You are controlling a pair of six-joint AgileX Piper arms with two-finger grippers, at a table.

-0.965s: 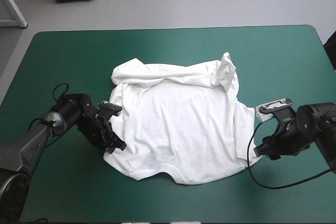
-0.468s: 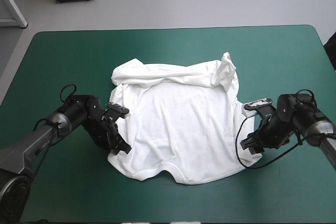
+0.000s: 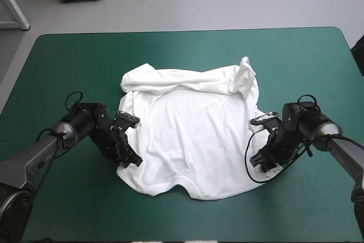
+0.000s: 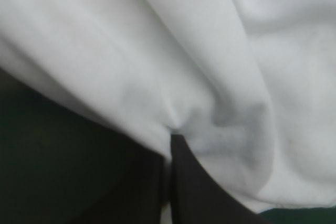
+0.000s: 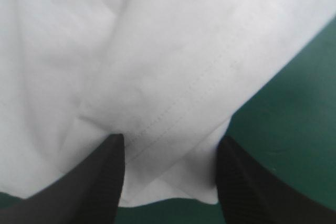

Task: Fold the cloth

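White short-sleeved T-shirt (image 3: pixel 193 140) lies spread flat mid-table on the teal-green cover (image 3: pixel 85 61); left gripper (image 3: pixel 133 161) is clamped on its left edge, while right gripper (image 3: pixel 257 161) has fingers apart astride its right edge.

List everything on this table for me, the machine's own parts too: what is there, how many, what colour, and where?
White short-sleeved cloth T-shirt: one, white, spread mostly flat at the table's middle, its far edge folded over and rumpled.
Table with a teal-green cover: one, teal-green, beneath everything.
Left gripper: one, black, at the T-shirt's near left edge, jaws shut on the T-shirt.
Right gripper: one, black, at the T-shirt's near right edge, jaws open with the hem between them.
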